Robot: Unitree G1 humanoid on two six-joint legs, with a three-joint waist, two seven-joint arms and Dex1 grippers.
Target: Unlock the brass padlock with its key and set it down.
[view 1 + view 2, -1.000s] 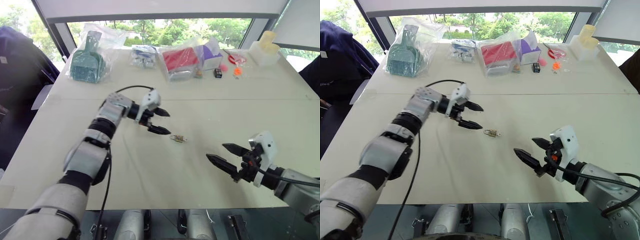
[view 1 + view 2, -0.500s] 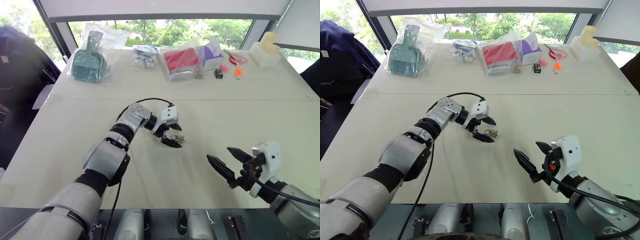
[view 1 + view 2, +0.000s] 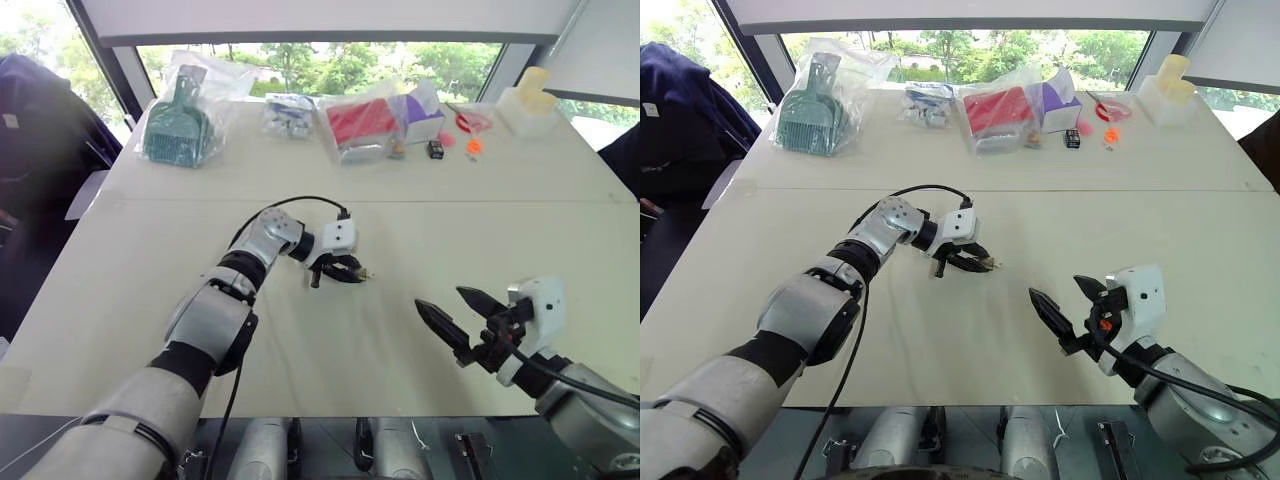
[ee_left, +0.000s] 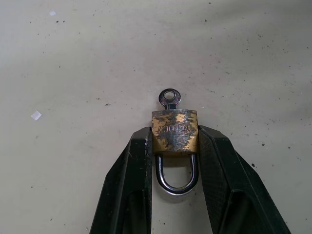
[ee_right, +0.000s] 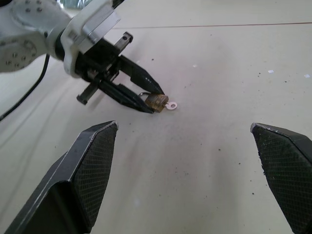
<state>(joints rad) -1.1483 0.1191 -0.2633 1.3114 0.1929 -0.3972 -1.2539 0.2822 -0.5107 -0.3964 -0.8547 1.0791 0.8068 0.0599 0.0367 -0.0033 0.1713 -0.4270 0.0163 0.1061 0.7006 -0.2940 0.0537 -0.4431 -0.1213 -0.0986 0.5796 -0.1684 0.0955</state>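
My left end effector (image 4: 174, 141) clamps the small tarnished brass padlock (image 4: 174, 129) mid-table, silvery key (image 4: 170, 98) protruding outward so my spread, empty right end effector (image 3: 1072, 304) can turn it.

Brass padlock (image 4: 174, 129): mottled yellow-brown body with dark tarnish patches, silvery shackle. Key (image 4: 170, 98): dark silvery. Surface (image 3: 420, 230) pale cream with dark specks; left end effector (image 4: 174, 146) black; far teal scoop (image 3: 175, 125).
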